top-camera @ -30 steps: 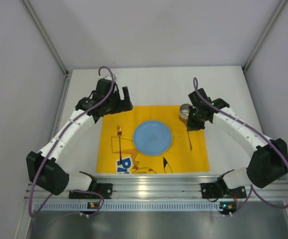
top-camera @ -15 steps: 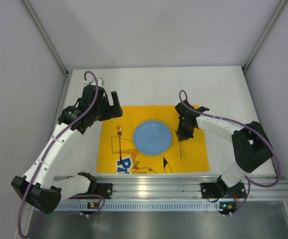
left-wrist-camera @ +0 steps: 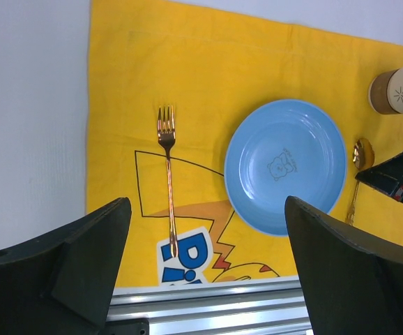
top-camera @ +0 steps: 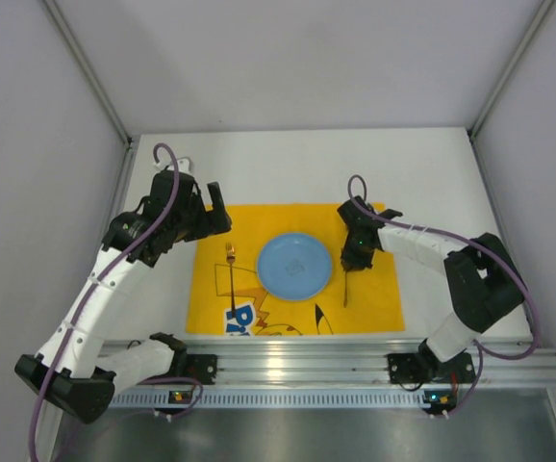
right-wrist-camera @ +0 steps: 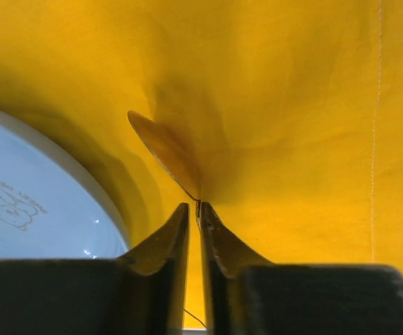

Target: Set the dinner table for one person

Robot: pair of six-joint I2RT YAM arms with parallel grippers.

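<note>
A: Yellow mat near us. What is on it?
B: A fork, a blue plate and a spoon. The right gripper is narrow round the spoon. I cannot tell if it squeezes.
A: And the left gripper?
B: Wide, holding nothing, farther back. The white dinner table lies under everything.

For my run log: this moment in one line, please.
left gripper: open; right gripper: narrow jaws around gold spoon, grip unclear; gold spoon: on yellow mat beside blue plate
</note>
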